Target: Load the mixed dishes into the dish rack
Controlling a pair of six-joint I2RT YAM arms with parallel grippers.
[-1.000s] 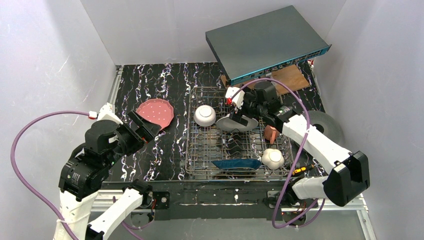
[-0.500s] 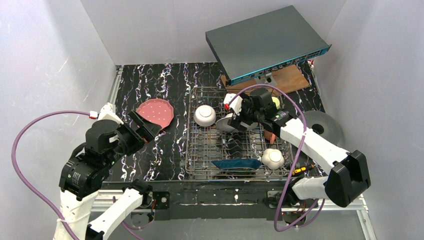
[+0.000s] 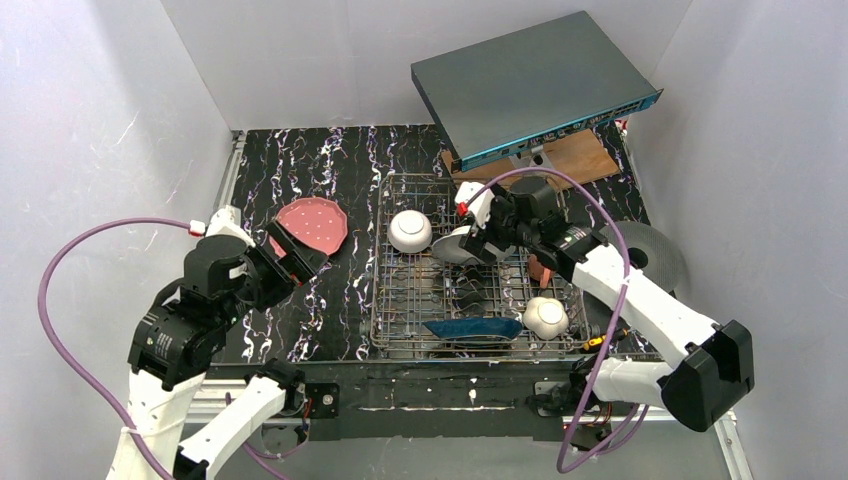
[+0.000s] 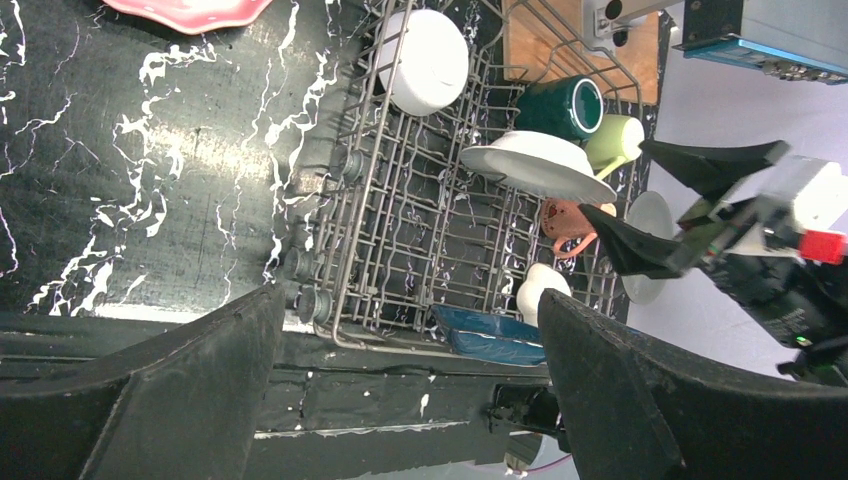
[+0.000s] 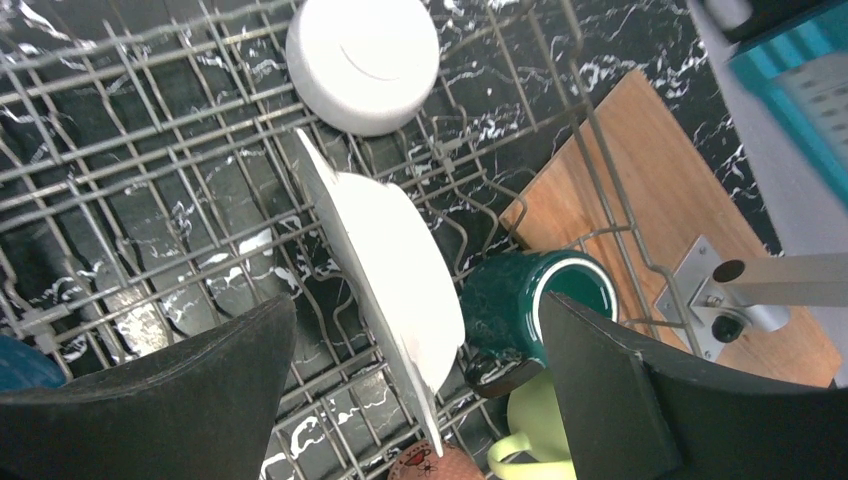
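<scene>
Now my right end effector (image 5: 415,300) hangs spread wide, gripping nothing, over the cream plate (image 5: 395,250) leaning in the rack's (image 3: 400,300) far half. My left end effector (image 3: 292,258) gapes empty beside the pink plate (image 3: 312,224), which lies on the surface (image 3: 300,160) left of the rack.

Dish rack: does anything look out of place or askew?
The pink dotted plate lies on the table left of the dish rack, not loaded. Inside, the cream plate leans slanted rather than upright.
</scene>
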